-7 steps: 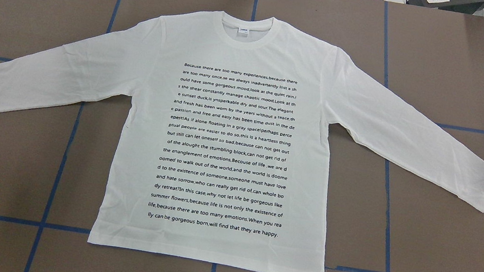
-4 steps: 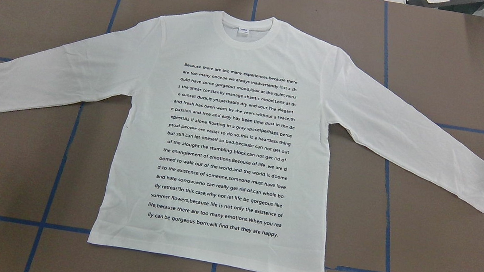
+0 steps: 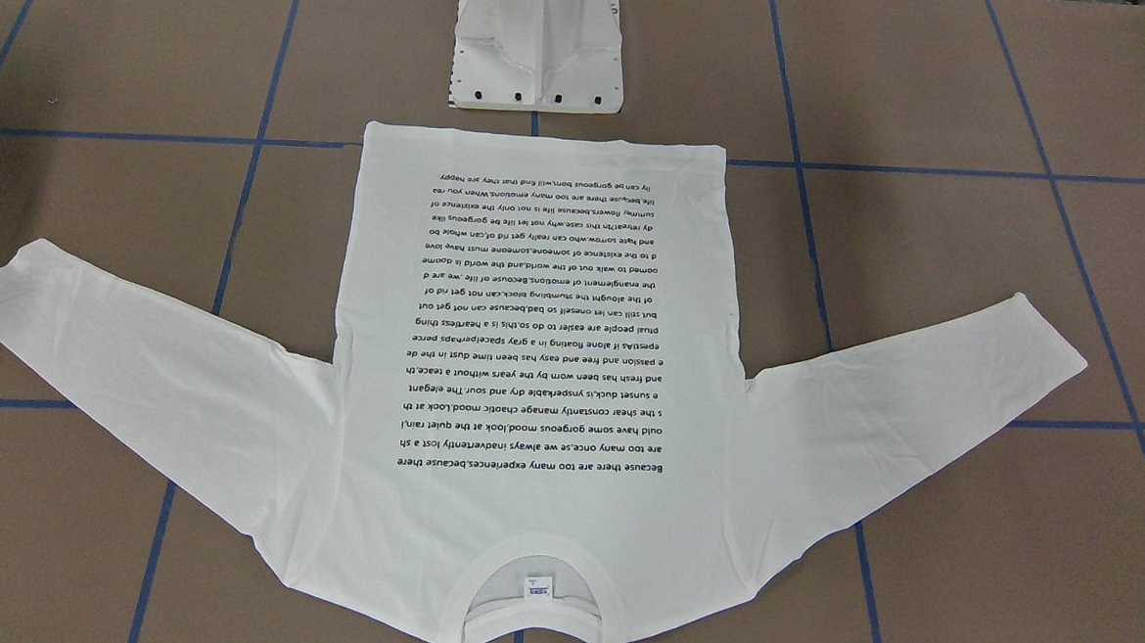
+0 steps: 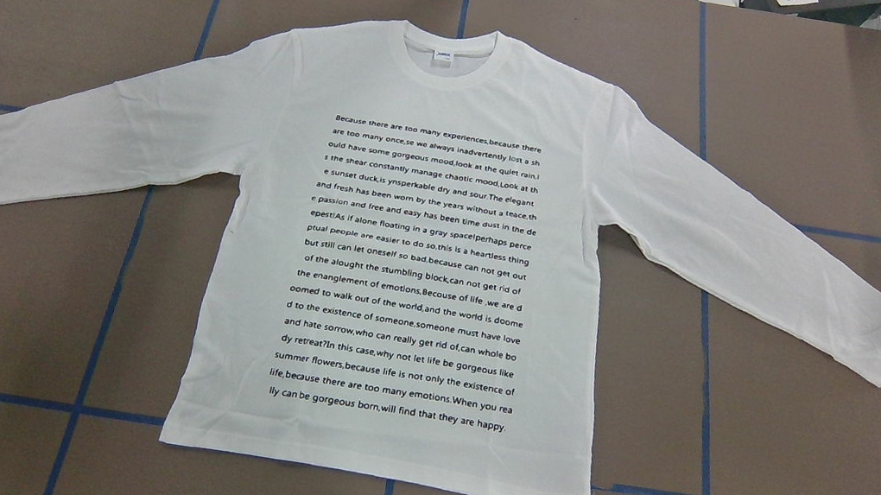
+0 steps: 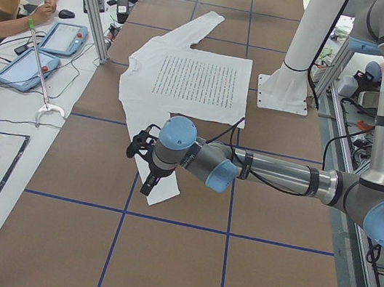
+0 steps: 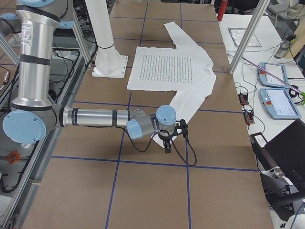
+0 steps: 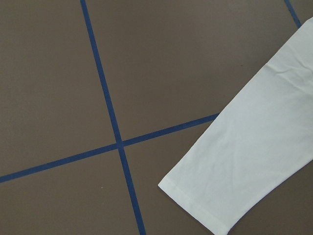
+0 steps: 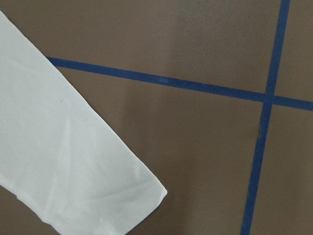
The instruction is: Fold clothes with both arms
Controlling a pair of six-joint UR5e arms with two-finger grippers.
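Left black two-finger gripper (image 5: 146,180) hangs near the left cuff (image 7: 195,205), at 9 o'clock of the large white long-sleeved cotton T-shirt (image 4: 438,90); it is spread. That shirt lies flat, print up, on the brown blue-taped table (image 4: 4,305), collar at 12, hem at 6, sleeves spread: no fold made, all remain. At 3 o'clock the right black gripper (image 6: 167,147) hovers by the right cuff (image 8: 146,196), equally spread. Only the white pedestal base (image 3: 537,55), just past the hem, might crowd a fold.
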